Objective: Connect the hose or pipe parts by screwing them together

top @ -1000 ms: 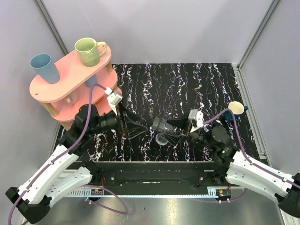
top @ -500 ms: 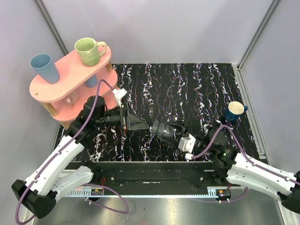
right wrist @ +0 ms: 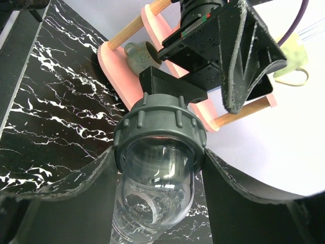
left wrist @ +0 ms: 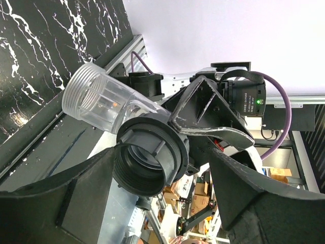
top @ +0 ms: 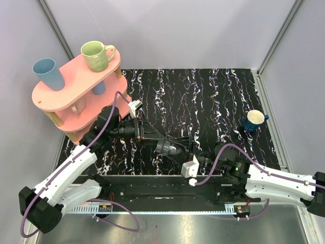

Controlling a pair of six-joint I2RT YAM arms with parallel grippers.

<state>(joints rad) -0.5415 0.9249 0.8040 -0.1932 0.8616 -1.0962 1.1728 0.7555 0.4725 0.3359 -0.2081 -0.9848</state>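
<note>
the right pincer (right wrist: pixel 159 155) is seen partly closed on a short pipe fitting (right wrist: pixel 160 168). its two black fingers (right wrist: pixel 76 203) are pressed against either side, about where a dark grey ribbed plastic collar (right wrist: pixel 160 129) meets a clear translucent plastic elbow (left wrist: pixel 99 99). the pipe fitting is held off the surface between the two pincers, over the near part of the surface. the collar's open mouth is turned toward the left pincer (left wrist: pixel 165 170), and the elbow's clear threaded end is angled off to one side. whether collar and elbow are fully screwed together cannot be told.

the left pincer is held wide open, with its fingers (left wrist: pixel 76 193) set on either side of the collar. one finger is seen right at the collar's rim, though contact cannot be told, and the other stands apart from it, so nothing is gripped.

beneath both pincers the black surface with white veining (top: pixel 203 96) is spread. behind the left pincer, on its outer side, a pink three-tier oval shelf on wooden posts (top: pixel 76 89) is placed. a pale green mug (top: pixel 95 55) and a light blue cup (top: pixel 48 72) are stood on its upper tier. well apart from the right pincer, out to its right, a dark blue mug with a cream inside (top: pixel 254 120) is stood on the surface.
</note>
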